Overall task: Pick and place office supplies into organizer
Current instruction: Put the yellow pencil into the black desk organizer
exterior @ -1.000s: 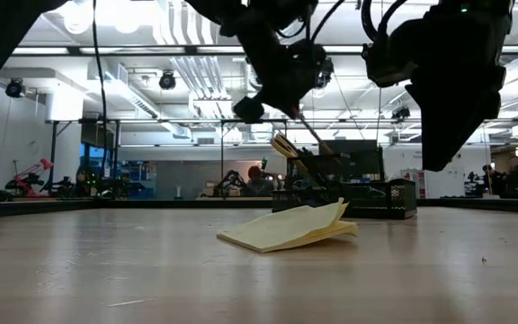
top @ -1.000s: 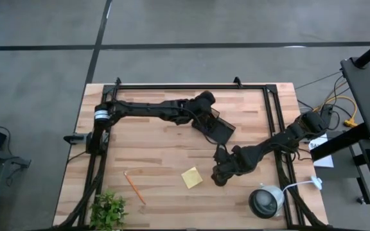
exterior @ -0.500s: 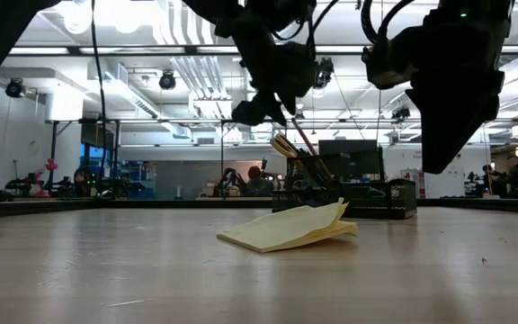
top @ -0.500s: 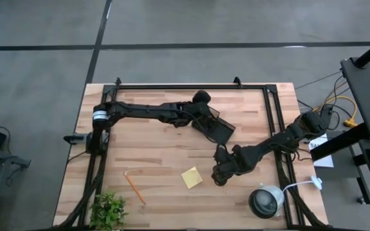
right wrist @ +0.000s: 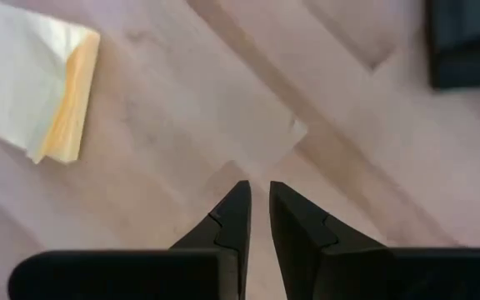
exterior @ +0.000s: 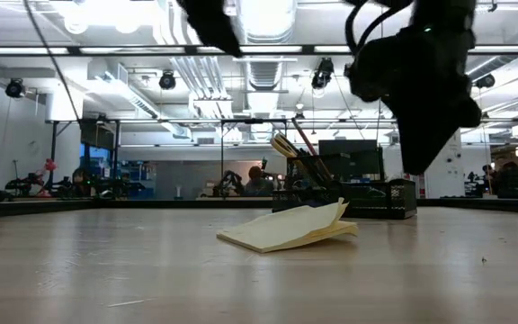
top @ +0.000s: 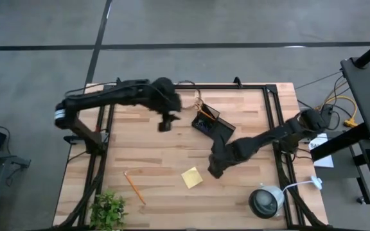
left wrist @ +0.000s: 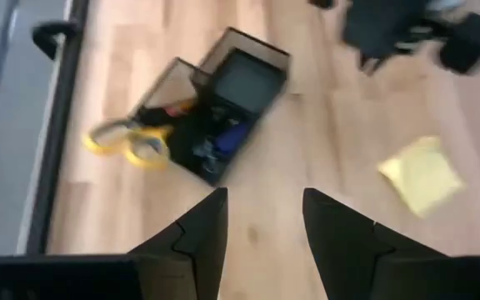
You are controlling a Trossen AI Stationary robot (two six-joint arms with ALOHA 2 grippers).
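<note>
L gripper [left wrist: 261,242] is held empty, fingers apart, beside organizer [top: 212,124]; R gripper [right wrist: 257,218], fingers nearly together, is poised near sticky-note pad [top: 192,177], prob. for next pick.

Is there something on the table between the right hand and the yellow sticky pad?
Nothing visible. The right hand hangs above bare wood just beside the pad, on the side toward the lamp. Its fingers are nearly closed and hold nothing. The pencil lies on the pad's far side.
</note>
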